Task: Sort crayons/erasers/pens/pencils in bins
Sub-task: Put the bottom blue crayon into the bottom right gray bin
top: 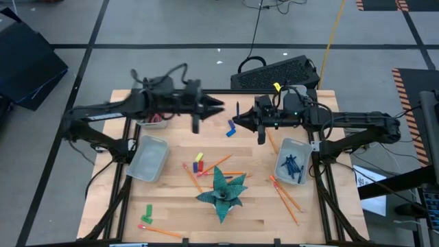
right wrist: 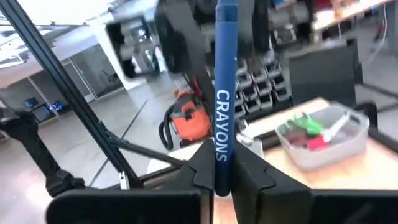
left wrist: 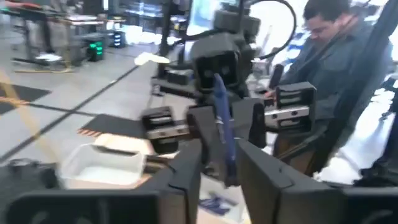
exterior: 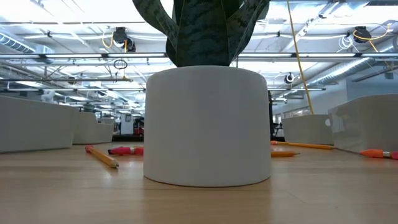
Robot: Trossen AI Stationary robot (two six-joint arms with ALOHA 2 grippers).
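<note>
STEP: mid-carry, right tool (right wrist: 222, 177) clamped on a blue stick (right wrist: 225, 93) (printed CRAYONS) above the table's (top: 178, 206) far middle | LEFT: left tool (top: 218, 105) opposite, fingers spread, empty | NEXT: probably carry to a bin (top: 293, 161); which, uncertain.

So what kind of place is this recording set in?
Probably a robotics lab or workshop hall: open ceiling trusses with strip lighting, taped lines on the grey floor, and a person at equipment beyond the wooden table.
</note>
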